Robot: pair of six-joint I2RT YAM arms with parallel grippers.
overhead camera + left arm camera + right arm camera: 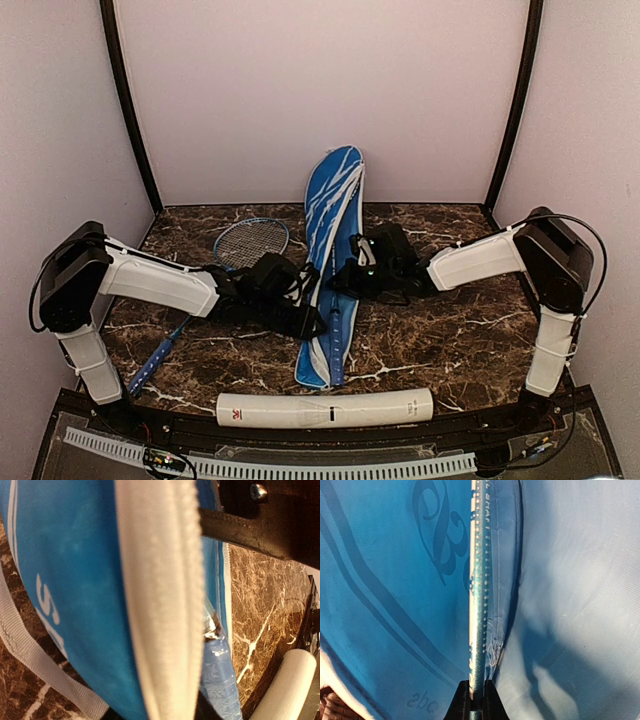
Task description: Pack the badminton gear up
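While my right end effector (476, 689) clamps a racket (479, 605) inside the blue bag (335, 195), I cannot tell if my left end effector (308, 320) grips anything.

The top camera looks down from above the near edge over the whole bench (460, 340), while each wrist camera sits very close to the blue bag (335, 188) that all three share.

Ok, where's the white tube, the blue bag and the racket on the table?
white tube (325, 409): top view, middle of its body.
blue bag (330, 190): top view, its wide far end.
racket (250, 242): top view, strings of its round head.
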